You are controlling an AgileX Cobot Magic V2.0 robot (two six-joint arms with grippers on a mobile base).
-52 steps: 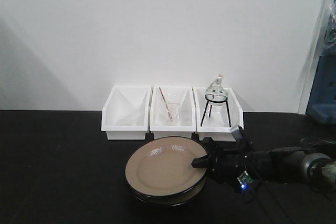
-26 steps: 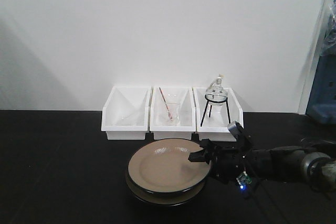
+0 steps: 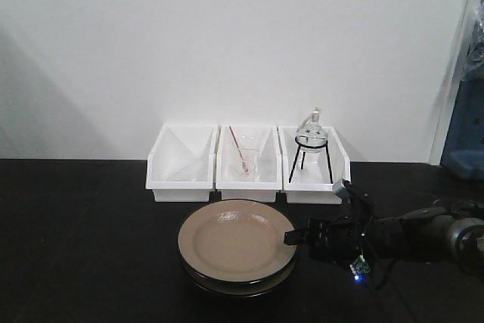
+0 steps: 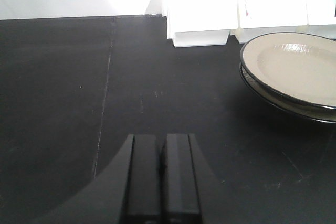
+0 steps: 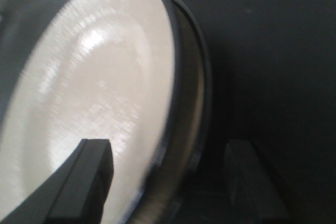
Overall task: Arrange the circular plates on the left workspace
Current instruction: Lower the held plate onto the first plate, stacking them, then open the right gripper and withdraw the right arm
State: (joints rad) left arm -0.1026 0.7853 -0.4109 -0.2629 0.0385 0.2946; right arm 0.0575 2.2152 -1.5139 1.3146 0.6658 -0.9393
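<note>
Now your right gripper (image 3: 293,237) spread wide at the stacked plates' (image 3: 236,241) right rim, grasping nothing, plates on the black countertop (image 3: 83,247) before three white bins (image 3: 247,166), your left gripper (image 4: 161,174) closed, empty.

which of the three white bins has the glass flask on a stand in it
The rightmost white bin, nearest the right gripper. It holds a round glass flask on a black tripod stand; the middle bin holds a thin red-tipped rod, the left one looks empty.

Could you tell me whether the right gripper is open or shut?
Open: the right gripper has its fingers spread astride the top plate's rim.
</note>
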